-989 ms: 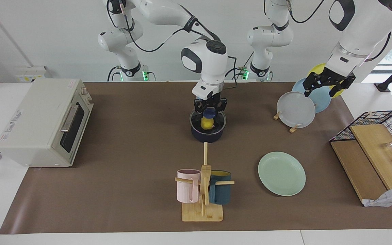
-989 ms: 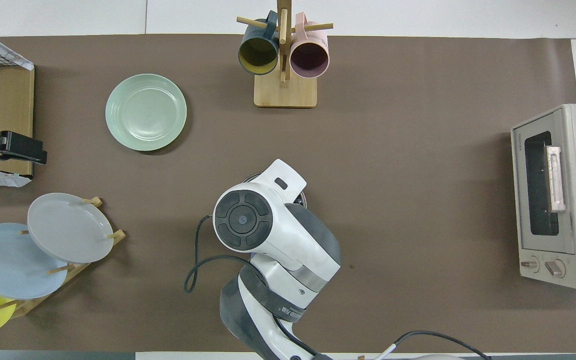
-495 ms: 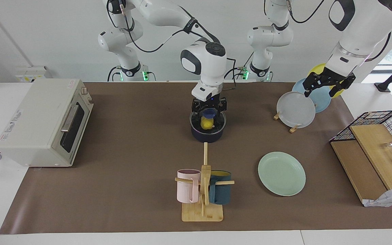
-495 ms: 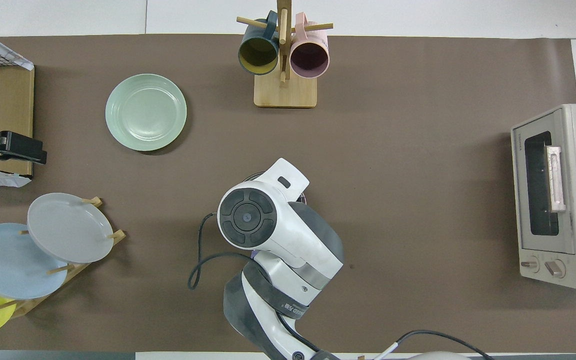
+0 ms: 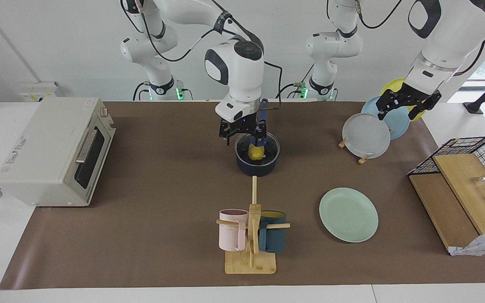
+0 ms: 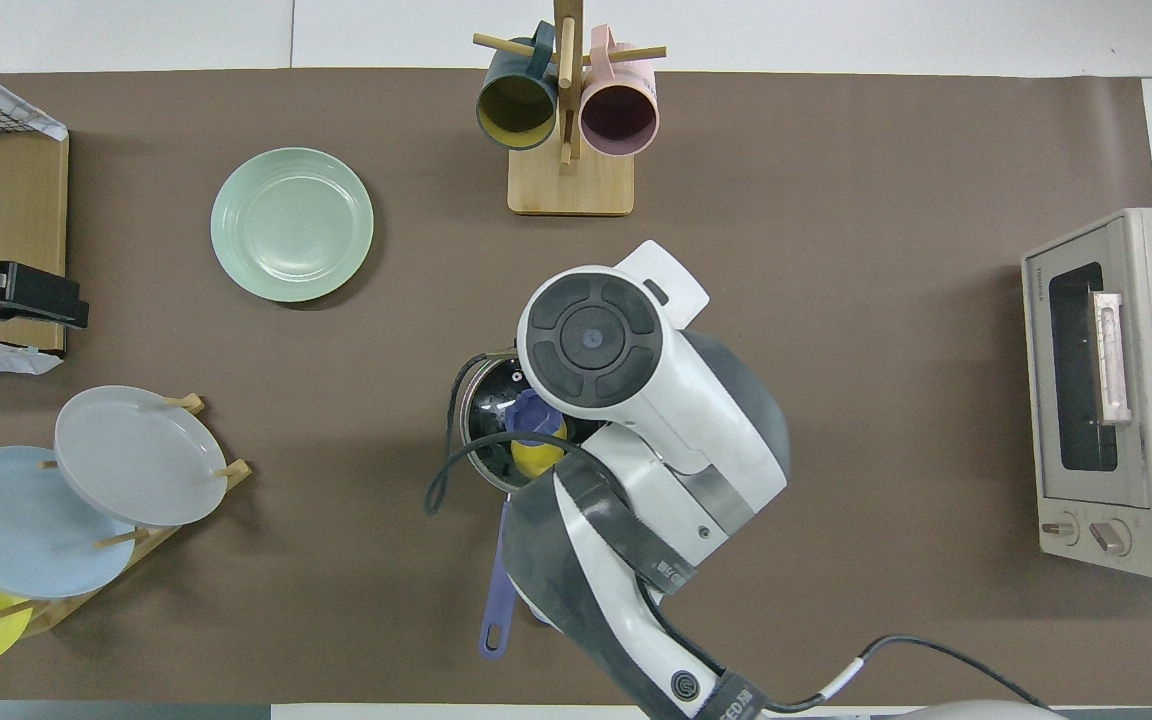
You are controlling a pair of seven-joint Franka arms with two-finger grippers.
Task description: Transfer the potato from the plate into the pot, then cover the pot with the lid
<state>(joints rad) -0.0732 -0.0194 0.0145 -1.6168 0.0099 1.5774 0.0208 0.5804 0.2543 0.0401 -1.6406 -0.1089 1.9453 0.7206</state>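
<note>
The right arm bends down, its open, empty pincer [image 5: 242,133] just above the glass lid [image 5: 257,148] covering the pot [image 5: 256,166]; the potato [image 5: 256,153] sits inside. The left pincer [image 5: 406,103] waits over the plate rack, state unclear.

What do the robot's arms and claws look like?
Both arms are glossy white with rounded joints and dark grey-black caps. Thin black cables loop along them. Green lights glow at their bases. The right gripper and left gripper are black, each with two short fingers.

I see a glossy glass lid [image 5: 257,148] with metal rim, a matt brown table cover [image 5: 162,202], wooden mug stand [image 5: 251,261].
</note>
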